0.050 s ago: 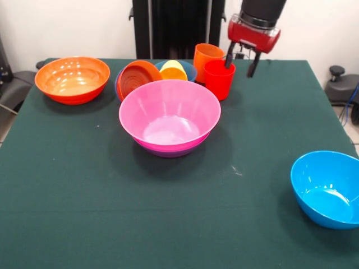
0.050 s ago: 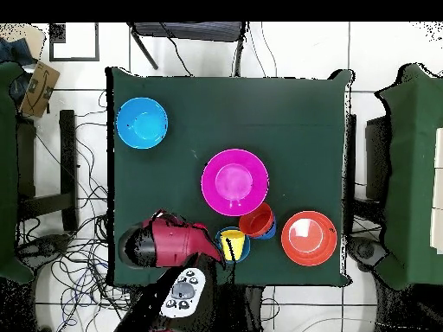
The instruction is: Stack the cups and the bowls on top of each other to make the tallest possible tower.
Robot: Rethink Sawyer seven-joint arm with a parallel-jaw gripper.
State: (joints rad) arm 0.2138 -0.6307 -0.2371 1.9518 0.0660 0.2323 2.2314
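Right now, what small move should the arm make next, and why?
Probably lower the pincer over the red cup. Its fingers look open and empty, hanging just beside the cup's rim, and the cup stands upright and loose, not yet stacked on the pink bowl.

Dark green tablecloth [image 1: 67,185], cardboard box [image 2: 39,86] and floor cables [image 2: 60,251] beside the table.

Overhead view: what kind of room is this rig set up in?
Likely a robotics lab, not a home: a green-covered table on a tiled floor, loose cables trailing beside it, and a cardboard box at the edge.
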